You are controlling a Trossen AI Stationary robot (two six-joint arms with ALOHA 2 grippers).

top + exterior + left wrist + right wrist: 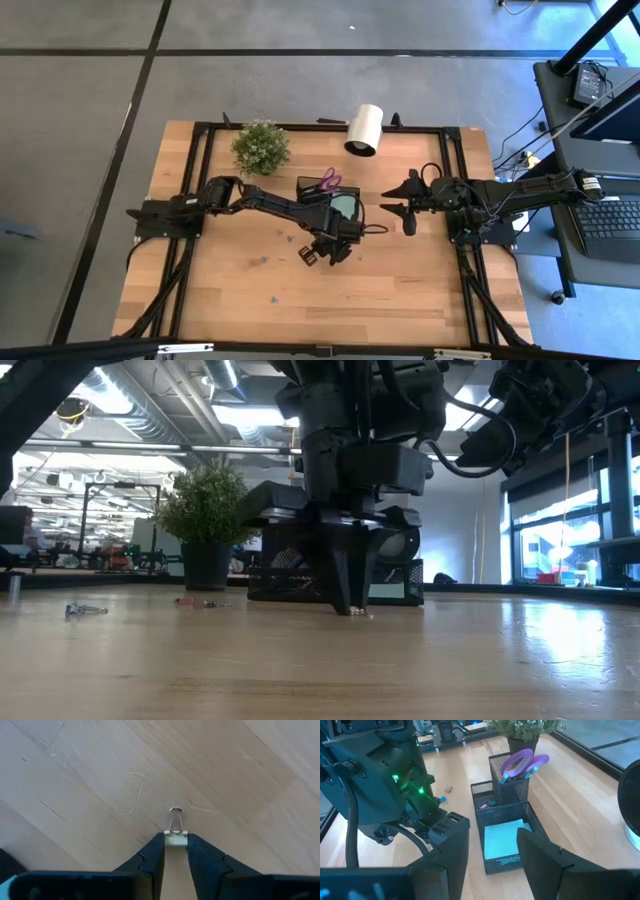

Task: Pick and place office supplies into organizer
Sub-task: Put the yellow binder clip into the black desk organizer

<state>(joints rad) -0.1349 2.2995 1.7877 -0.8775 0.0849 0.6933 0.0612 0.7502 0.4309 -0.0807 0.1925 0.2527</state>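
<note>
The left gripper (175,851) is down at the bench (250,290), just in front of the organizer (335,205), and its fingers (150,857) are pinching a small binder clip (175,834) by its pale body, with the wire loop pointing out past the tips. In the low view the fingertips reach the wood, so the clip looks gripped but not yet lifted.

To do this step well, I would keep the pinch firm and lift straight up first. The clip is held only at the very tips, so any sideways drag across the wood could twist it loose. Once clear of the surface, the arm has only a short way to go toward the far side to reach the organizer. The scissors (522,760) already stand in the tall cup at the back, and the sticky-note pad (504,837) lies in the low tray at the front. A small compartment beside the tall cup already holds something small, so it seems the natural spot for the clip, though that is a judgement. The gripper should come in from above, low over the mesh wall, and let go only when the clip is inside the rim.

A few other small pieces (87,609) lie on the wood further left.

The right gripper (408,207) waits to the right of the organizer, above the bench, with its fingers spread.
</note>
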